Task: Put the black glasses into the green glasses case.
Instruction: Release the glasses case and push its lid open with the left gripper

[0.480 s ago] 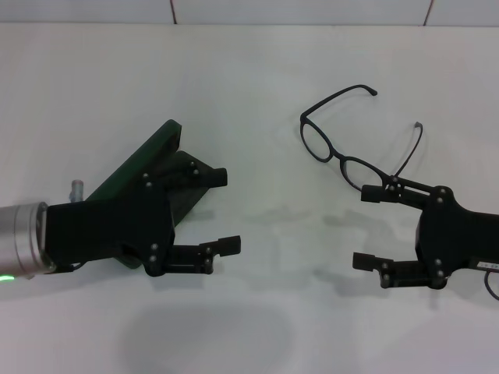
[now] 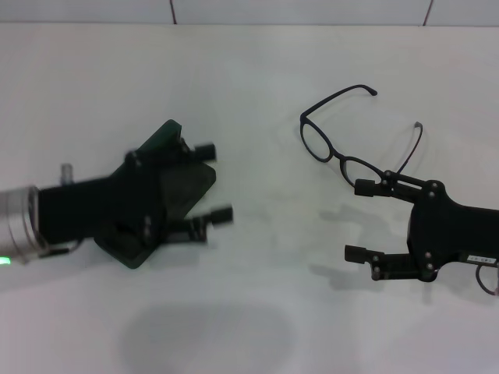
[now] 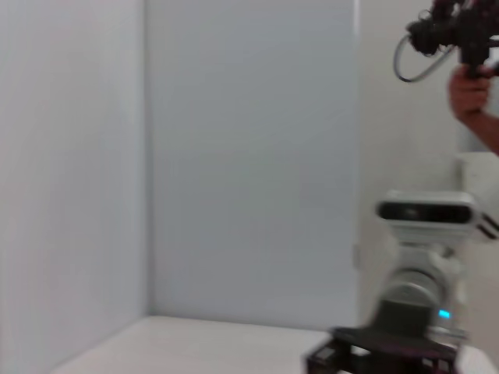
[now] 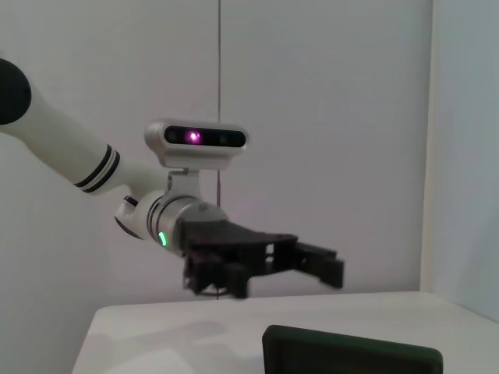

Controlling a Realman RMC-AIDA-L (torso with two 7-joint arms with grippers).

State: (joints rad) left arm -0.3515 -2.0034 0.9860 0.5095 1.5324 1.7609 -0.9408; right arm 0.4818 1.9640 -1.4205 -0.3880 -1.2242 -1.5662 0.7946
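The black glasses (image 2: 341, 153) lie on the white table (image 2: 257, 86) at the right, temple arms spread. My right gripper (image 2: 358, 220) is open just in front of them, its far fingertip close to the nearer lens. The green glasses case (image 2: 165, 136) lies at the left, largely covered by my left gripper (image 2: 214, 181), which hovers over it, open and holding nothing. In the right wrist view the left gripper (image 4: 312, 261) hangs above the case (image 4: 351, 354). The left wrist view shows the right gripper (image 3: 374, 354) farther off, but neither the glasses nor the case.
A bare stretch of white table separates the case from the glasses. A white wall (image 2: 296, 9) rises behind the table's far edge. In the left wrist view a person's hand (image 3: 472, 93) holds a black device at the upper right.
My left gripper has turned and shifted toward the far side, over the case. My right gripper has crept slightly left and toward the glasses. The glasses have not moved.
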